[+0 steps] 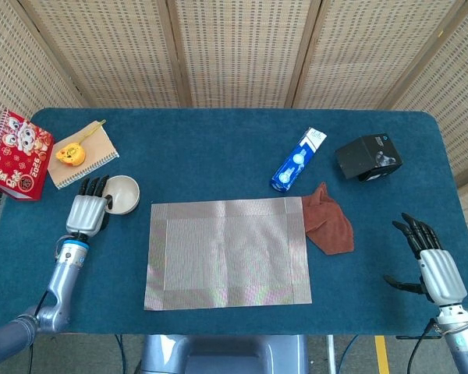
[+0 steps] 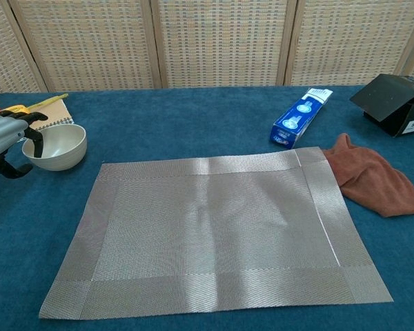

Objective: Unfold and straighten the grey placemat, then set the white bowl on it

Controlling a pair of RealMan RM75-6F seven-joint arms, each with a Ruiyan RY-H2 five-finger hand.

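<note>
Reaching at the white bowl (image 1: 122, 194), the left hand (image 1: 86, 212) has fingers over its near-left rim, thumb outside, apparently readying a pinch; grip unconfirmed. Grey placemat (image 1: 228, 253) lies flat mid-tabletop, right of the bowl. Right hand (image 1: 433, 263) idles spread, near-right.

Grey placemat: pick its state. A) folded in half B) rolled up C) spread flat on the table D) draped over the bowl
C: the grey placemat lies opened out flat on the blue table, with the white bowl off its left corner by the left hand.
</note>
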